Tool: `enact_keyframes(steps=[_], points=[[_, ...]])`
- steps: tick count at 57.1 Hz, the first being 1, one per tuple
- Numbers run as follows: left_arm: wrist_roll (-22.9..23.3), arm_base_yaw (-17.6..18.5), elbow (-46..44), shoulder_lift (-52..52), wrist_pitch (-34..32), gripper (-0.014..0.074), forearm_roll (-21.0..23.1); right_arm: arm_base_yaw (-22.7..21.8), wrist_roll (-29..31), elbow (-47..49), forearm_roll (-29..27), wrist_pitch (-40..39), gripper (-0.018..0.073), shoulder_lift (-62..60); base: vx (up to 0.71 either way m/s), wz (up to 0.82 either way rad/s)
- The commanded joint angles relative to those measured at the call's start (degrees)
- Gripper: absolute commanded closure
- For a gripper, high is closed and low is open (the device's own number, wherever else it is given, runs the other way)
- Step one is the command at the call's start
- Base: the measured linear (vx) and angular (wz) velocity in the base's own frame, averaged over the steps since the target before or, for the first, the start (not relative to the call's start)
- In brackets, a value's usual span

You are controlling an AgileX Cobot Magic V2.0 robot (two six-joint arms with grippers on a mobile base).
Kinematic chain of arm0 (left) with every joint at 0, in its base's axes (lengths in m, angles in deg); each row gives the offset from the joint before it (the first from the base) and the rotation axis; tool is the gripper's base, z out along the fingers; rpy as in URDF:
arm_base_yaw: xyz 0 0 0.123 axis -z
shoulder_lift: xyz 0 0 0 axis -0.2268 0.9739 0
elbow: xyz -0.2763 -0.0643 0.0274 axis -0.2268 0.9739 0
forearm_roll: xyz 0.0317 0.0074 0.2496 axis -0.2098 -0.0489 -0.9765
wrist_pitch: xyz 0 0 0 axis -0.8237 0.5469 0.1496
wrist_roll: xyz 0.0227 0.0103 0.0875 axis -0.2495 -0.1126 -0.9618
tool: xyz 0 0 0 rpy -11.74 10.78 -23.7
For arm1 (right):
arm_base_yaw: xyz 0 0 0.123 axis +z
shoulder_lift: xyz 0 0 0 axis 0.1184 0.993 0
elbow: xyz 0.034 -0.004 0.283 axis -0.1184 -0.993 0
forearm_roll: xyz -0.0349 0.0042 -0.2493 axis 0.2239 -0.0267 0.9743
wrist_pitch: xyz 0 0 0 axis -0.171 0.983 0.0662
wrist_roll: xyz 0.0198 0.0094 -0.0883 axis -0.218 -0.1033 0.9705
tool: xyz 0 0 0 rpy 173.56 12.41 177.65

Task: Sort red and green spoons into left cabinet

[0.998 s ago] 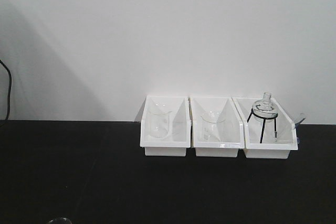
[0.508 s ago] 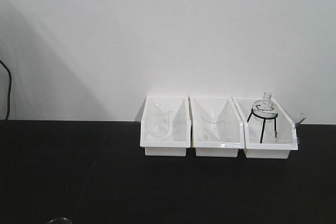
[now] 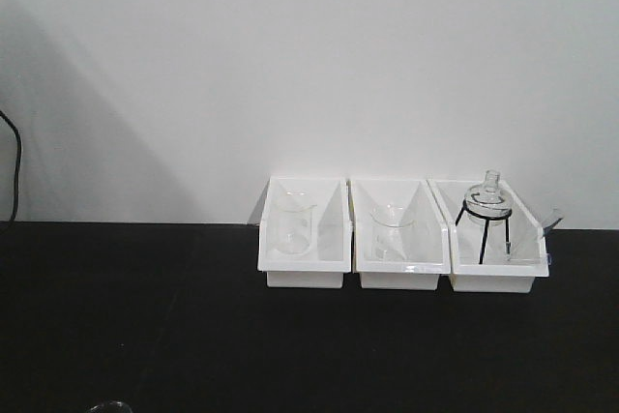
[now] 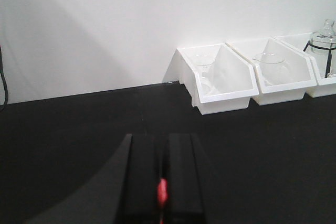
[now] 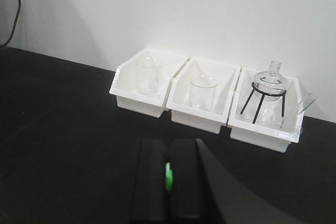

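In the left wrist view my left gripper (image 4: 163, 139) is shut over the black table, and a small red mark of the gripper itself (image 4: 163, 192) shows between its two black fingers. In the right wrist view my right gripper (image 5: 169, 142) is shut, and a small green mark of the gripper itself (image 5: 168, 177) shows between its fingers. Neither gripper holds a spoon. The left cabinet is out of view in every frame. Neither gripper shows in the front view.
Three white open-top bins stand in a row against the white wall: the left bin (image 3: 304, 279) and the middle bin (image 3: 402, 279) each hold a glass beaker, the right bin (image 3: 493, 283) a round flask on a black tripod (image 3: 486, 210). A glass rim (image 3: 108, 406) shows at the bottom left.
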Motion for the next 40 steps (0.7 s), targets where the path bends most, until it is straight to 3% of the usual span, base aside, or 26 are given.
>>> enact_keyframes(steps=[1, 40], points=[[0.5, 0.5, -1.6, -0.1, -3.5, 0.0597, 1.4, -0.2, 0.6, 1.6, -1.5, -4.2, 0.0563, 0.3, 0.0, 0.0], [0.5, 0.5, -1.6, -0.1, -3.5, 0.0597, 1.4, -0.2, 0.6, 1.6, -1.5, -4.2, 0.0563, 0.3, -0.03, 0.02]])
